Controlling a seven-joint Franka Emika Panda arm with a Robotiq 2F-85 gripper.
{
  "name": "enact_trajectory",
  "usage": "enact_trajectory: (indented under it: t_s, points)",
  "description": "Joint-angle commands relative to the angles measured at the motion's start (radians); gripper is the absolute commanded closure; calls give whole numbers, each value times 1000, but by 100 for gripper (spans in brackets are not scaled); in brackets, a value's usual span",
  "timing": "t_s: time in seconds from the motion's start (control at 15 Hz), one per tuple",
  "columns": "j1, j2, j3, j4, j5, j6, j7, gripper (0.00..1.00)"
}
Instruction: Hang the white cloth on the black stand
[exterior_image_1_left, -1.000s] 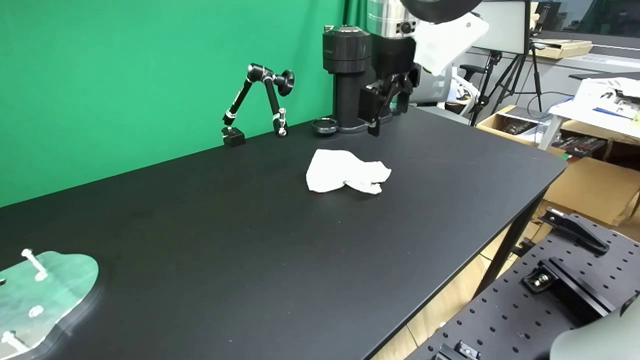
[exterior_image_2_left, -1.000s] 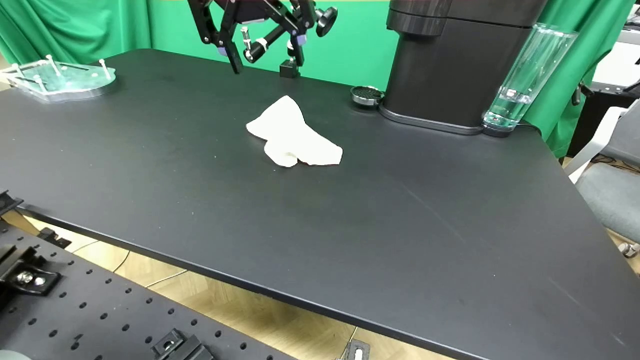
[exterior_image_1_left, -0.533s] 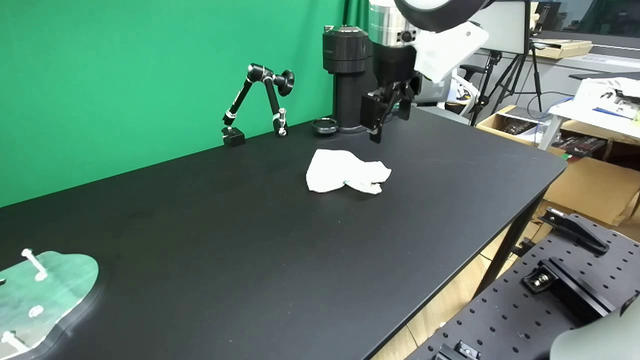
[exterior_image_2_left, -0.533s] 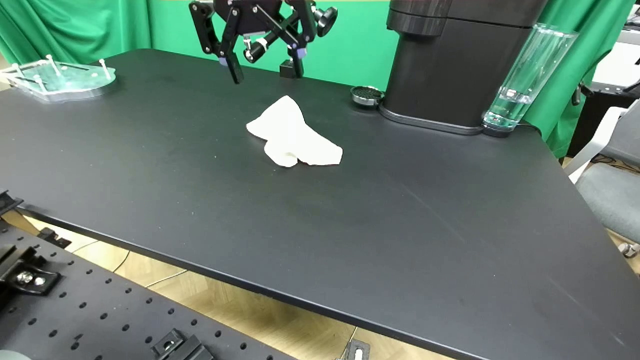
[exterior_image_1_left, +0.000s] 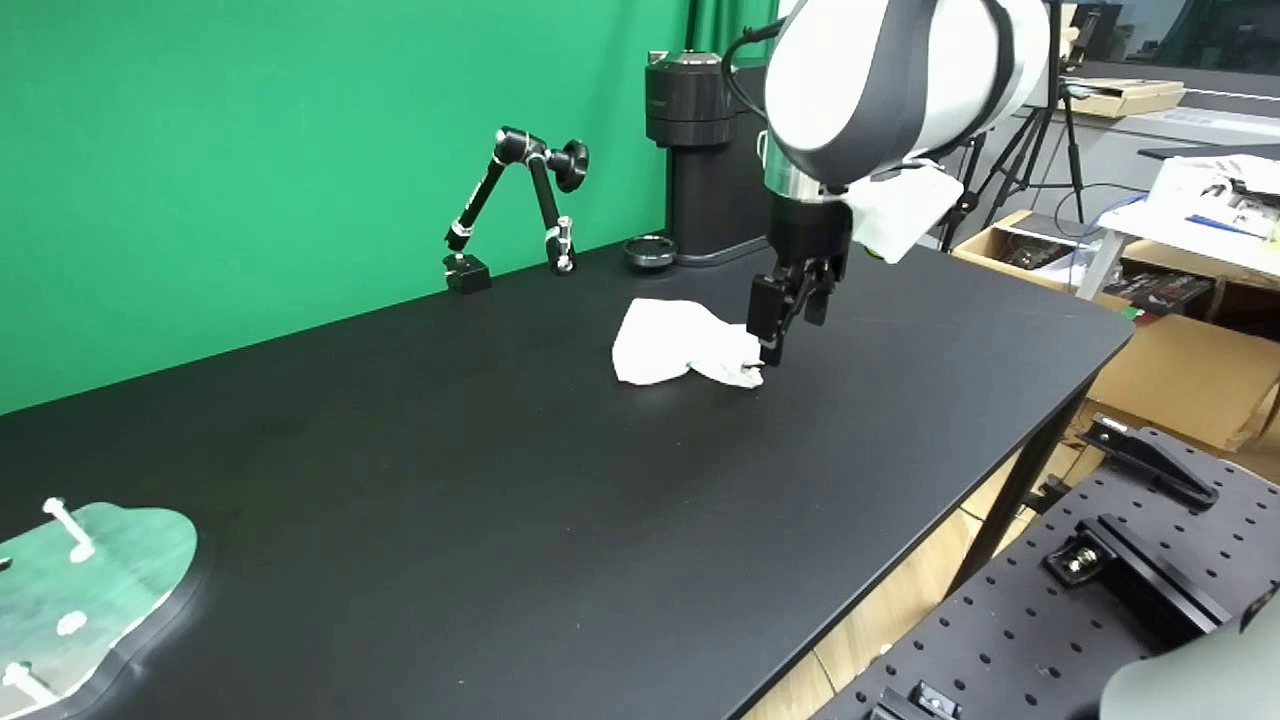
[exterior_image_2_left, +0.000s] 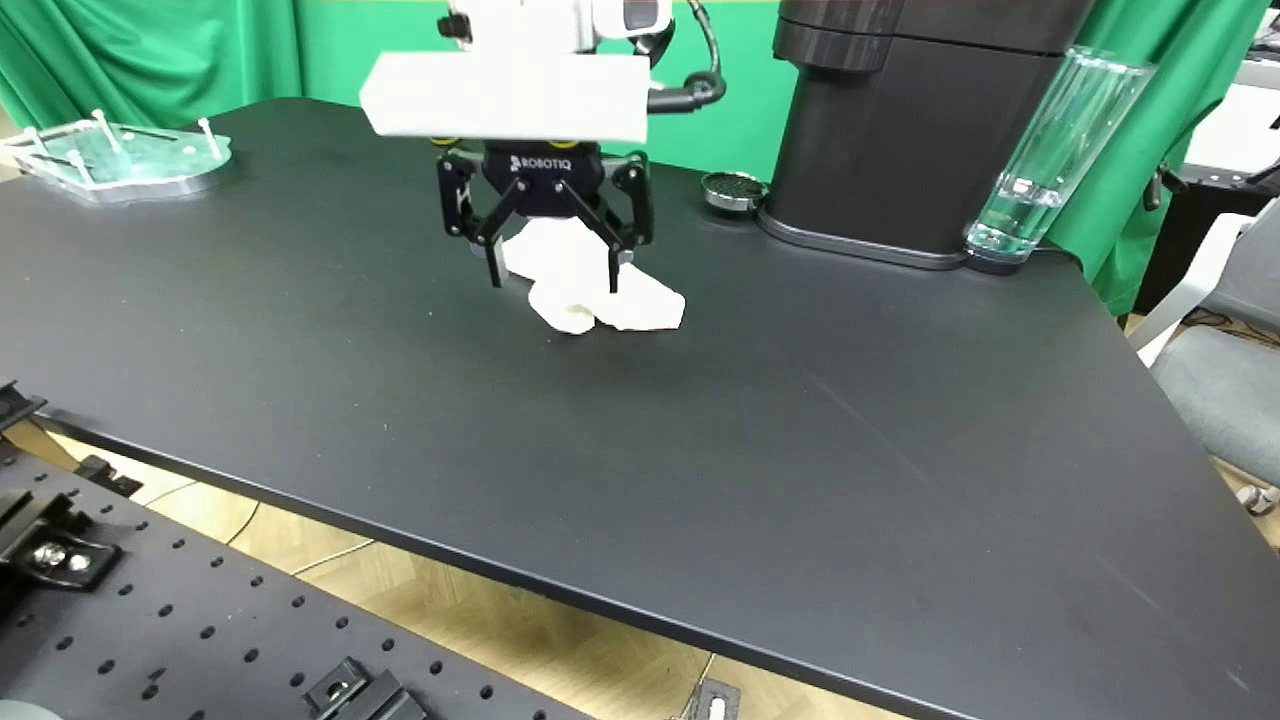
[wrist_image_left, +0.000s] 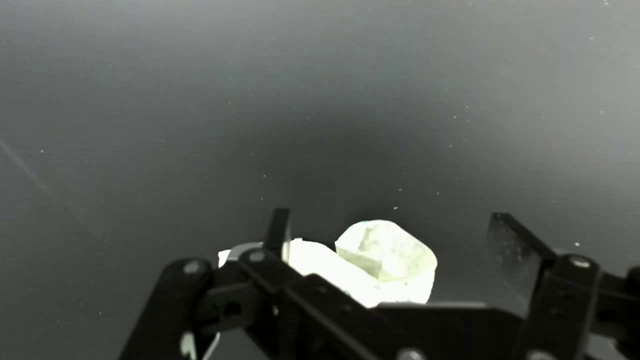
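White cloth (exterior_image_1_left: 668, 342), loosely bunched on the table (exterior_image_1_left: 450, 500): my fingers (exterior_image_2_left: 614, 268) newly lowered to it.
They stand wide, holding nothing, either side of a curled edge (wrist_image_left: 392, 254) in the wrist view; contact unclear. Pinching should come next, the black stand (exterior_image_1_left: 517, 147) after.

Green curtain (exterior_image_2_left: 150, 50) bhd blk table (exterior_image_2_left: 850, 480), wood-look flr (exterior_image_2_left: 480, 618) below, 1 gray chair (exterior_image_2_left: 1215, 375) nearby.
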Motion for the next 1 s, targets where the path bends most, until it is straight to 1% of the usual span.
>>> enact_trajectory:
  t_s: [0.0,0.13,0.2,0.27,0.33,0.4,0.6,0.8,0.93]
  points:
    - [9,108,-35,73,-80,81,23,0]
    - [46,147,-86,104,-166,140,73,0]
    - [75,163,-120,122,-201,170,113,0]
    - [118,180,-170,142,-240,201,167,0]
    - [153,197,-207,161,-245,228,214,0]
    - [179,214,-226,175,-229,248,264,0]
    - [200,253,-209,199,-147,260,309,0]
    - [182,272,-138,214,-36,249,283,0]
    - [172,281,-98,230,14,246,274,0]
